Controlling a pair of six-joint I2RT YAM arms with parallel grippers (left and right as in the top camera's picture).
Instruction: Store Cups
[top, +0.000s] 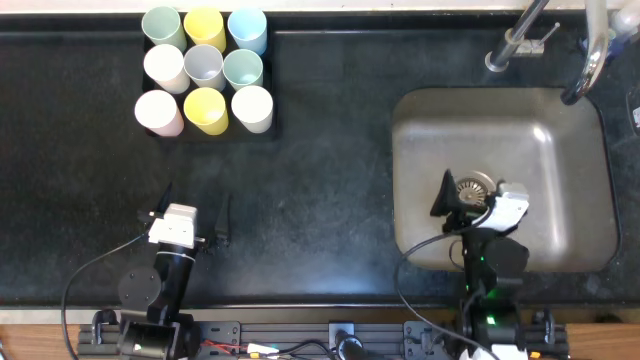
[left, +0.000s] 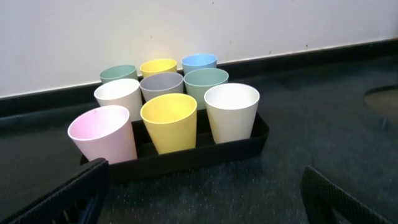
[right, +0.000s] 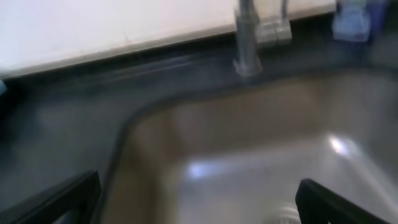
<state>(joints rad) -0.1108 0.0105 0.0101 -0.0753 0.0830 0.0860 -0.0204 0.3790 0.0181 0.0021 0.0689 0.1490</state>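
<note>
Several plastic cups stand upright in a black tray (top: 272, 118) at the back left of the dark counter. In the left wrist view the front row is a pink cup (left: 102, 134), a yellow cup (left: 169, 121) and a white cup (left: 231, 112), held by the tray (left: 205, 155); white, grey, green, yellow and blue cups stand behind. My left gripper (top: 194, 202) (left: 208, 205) is open and holds nothing, on the near side of the tray and well short of it. My right gripper (top: 470, 192) (right: 199, 208) is open and holds nothing, hanging over the steel sink (top: 560, 130).
The sink (right: 249, 143) takes up the right side, with a drain (top: 475, 185) near my right gripper. A faucet (top: 520, 35) (right: 247, 37) stands at the sink's back edge. A pale wall runs along the back of the counter (top: 320, 180).
</note>
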